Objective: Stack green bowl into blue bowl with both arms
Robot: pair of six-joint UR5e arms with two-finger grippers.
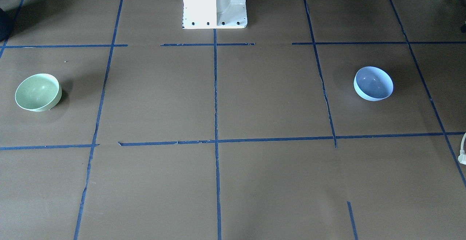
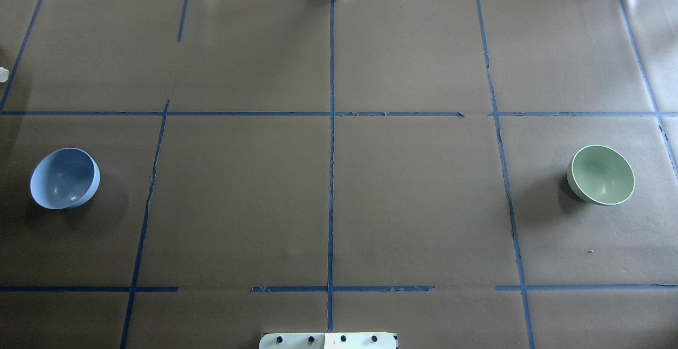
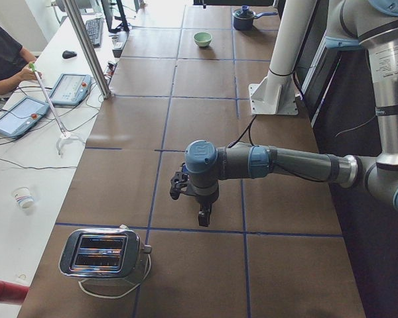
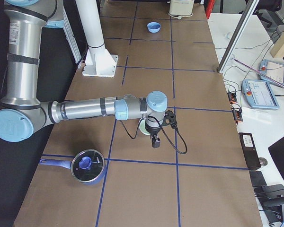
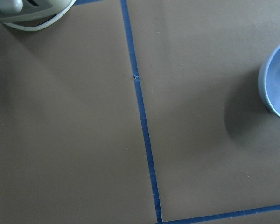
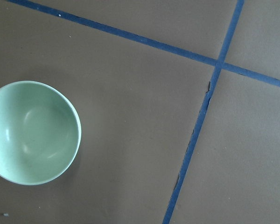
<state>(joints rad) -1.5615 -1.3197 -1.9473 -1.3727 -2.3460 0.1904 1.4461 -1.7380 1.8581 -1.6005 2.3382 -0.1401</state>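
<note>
The green bowl [image 1: 38,91] stands upright on the brown table at the robot's right end; it also shows in the overhead view [image 2: 601,175] and the right wrist view [image 6: 32,133]. The blue bowl [image 1: 374,83] stands upright at the left end, seen too in the overhead view [image 2: 64,178] and at the left wrist view's right edge [image 5: 276,79]. The left gripper [image 3: 202,218] hangs over the table near the blue bowl, which its arm hides in that side view. The right gripper [image 4: 155,142] hangs beside the green bowl [image 4: 143,128]. Neither touches a bowl. I cannot tell whether they are open.
The white pedestal [image 1: 214,3] stands at the robot's edge in the middle. A toaster [image 3: 103,252] with a white cable sits at the left end. A lidded blue pot [image 4: 87,166] sits at the right end. Blue tape lines grid the table.
</note>
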